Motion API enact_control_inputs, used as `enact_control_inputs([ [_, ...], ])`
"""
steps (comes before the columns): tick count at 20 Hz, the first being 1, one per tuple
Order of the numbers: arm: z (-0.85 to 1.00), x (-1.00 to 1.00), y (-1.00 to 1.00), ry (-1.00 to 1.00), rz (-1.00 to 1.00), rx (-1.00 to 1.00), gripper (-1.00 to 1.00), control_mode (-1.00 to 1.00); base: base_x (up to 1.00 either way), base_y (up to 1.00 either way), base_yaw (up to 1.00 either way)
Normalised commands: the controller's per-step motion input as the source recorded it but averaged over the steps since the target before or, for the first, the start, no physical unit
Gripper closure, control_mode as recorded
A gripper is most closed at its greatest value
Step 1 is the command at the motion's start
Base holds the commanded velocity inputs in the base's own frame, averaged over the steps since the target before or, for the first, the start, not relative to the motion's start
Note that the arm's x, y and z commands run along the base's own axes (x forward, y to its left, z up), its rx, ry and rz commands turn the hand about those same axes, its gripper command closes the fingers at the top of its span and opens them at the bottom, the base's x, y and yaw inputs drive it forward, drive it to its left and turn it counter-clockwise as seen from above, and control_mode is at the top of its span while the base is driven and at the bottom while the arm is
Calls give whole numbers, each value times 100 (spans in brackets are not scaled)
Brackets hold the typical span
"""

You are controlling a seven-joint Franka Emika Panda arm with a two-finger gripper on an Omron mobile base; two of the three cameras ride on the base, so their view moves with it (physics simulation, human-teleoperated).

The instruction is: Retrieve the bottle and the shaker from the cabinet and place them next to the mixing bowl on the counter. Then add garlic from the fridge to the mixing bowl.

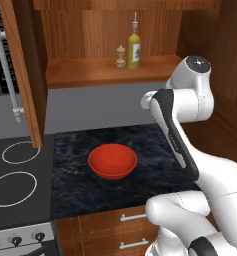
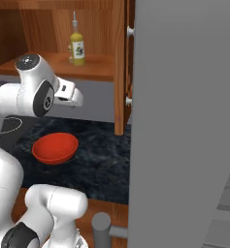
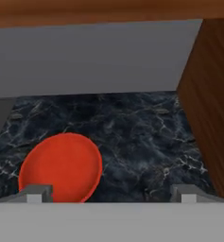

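Note:
A yellow-green bottle point(image 1: 134, 50) point(image 2: 77, 48) and a small wooden shaker point(image 1: 120, 56) stand side by side on the open cabinet's shelf point(image 1: 90, 75). Below them, a red mixing bowl point(image 1: 112, 161) point(image 2: 55, 147) point(image 3: 61, 168) sits empty on the dark marble counter point(image 1: 155, 150). In the hand view my gripper point(image 3: 111, 194) is open with nothing between its fingers, looking down at the counter with the bowl to its lower left. The hand hangs above the counter, below the shelf and to the right of the bowl. The garlic is out of view.
A stove top point(image 1: 15, 175) adjoins the counter on the left. The cabinet's open wooden door point(image 1: 25, 75) hangs above it. A tall grey fridge side point(image 2: 184, 121) stands close on the right, beside another open door point(image 2: 119, 68). Wooden drawers point(image 1: 110, 230) front the counter.

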Motion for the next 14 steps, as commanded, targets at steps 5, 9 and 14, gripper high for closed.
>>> enact_control_inputs([
  [5,63,-8,12,-12,-7,0,-100,-100,0,0,0],
  [9,54,0,0,-17,-1,0,-100,-100,0,0,0],
  [14,38,4,0,-16,0,0,-100,-100,0,0,0],
])
